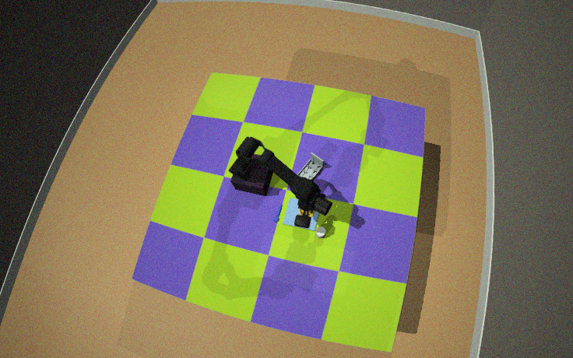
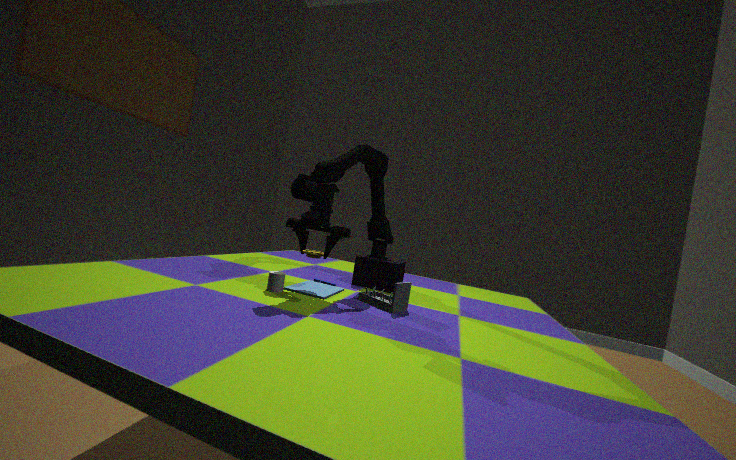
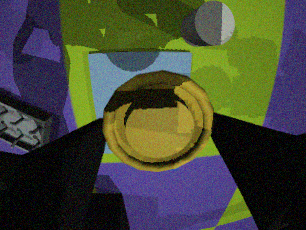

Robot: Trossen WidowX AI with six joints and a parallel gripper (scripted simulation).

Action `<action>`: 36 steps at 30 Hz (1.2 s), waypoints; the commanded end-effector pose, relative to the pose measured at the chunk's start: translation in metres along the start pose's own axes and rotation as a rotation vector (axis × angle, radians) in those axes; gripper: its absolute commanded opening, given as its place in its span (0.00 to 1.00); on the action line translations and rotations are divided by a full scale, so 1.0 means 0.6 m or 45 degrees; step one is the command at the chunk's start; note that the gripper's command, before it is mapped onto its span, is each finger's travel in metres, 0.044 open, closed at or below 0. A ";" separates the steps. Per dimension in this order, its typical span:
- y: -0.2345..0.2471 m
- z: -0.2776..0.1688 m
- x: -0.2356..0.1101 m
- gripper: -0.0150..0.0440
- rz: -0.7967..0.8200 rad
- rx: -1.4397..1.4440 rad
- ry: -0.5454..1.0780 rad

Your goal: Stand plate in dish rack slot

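The round yellow plate [image 1: 300, 212] [image 2: 313, 253] [image 3: 159, 135] is lifted above the blue mat and lies roughly flat, face toward the wrist camera. My gripper [image 2: 314, 254] [image 3: 158, 121] is shut on the plate, with one black finger at each side of its rim. The grey dish rack [image 1: 310, 167] [image 2: 401, 297] [image 3: 25, 131] stands on the table near the arm's base, with a row of rails and a raised wall at one end. Nothing shows standing in its slots. The wrist view shows only a corner of the rack, at the left edge.
The light-blue mat [image 1: 289, 214] [image 2: 320, 290] [image 3: 104, 75] lies flat under the raised plate. A grey-white cylinder [image 1: 320, 232] [image 2: 275, 282] [image 3: 215, 23] stands by the mat's corner. A thin blue utensil [image 1: 276, 215] lies beside the mat, on the arm base's side.
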State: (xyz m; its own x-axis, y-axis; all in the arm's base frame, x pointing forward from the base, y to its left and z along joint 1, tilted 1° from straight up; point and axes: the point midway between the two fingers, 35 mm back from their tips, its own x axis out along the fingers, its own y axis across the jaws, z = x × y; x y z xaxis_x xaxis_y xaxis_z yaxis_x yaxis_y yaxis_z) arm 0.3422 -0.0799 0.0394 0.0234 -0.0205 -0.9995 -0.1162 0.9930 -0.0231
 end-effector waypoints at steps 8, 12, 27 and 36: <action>-0.003 0.004 -0.087 0.25 0.010 0.020 0.002; -0.004 0.004 -0.114 0.25 0.015 0.025 0.005; 0.027 -0.008 -0.133 0.25 0.020 -0.391 0.003; 0.057 -0.020 -0.136 0.25 0.022 -0.788 -0.001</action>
State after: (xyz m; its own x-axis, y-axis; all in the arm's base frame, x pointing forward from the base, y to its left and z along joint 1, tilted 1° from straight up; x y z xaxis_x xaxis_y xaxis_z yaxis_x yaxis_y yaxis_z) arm 0.3272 -0.0515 0.1192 0.0137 -0.0102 -0.9999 -0.5988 0.8008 -0.0164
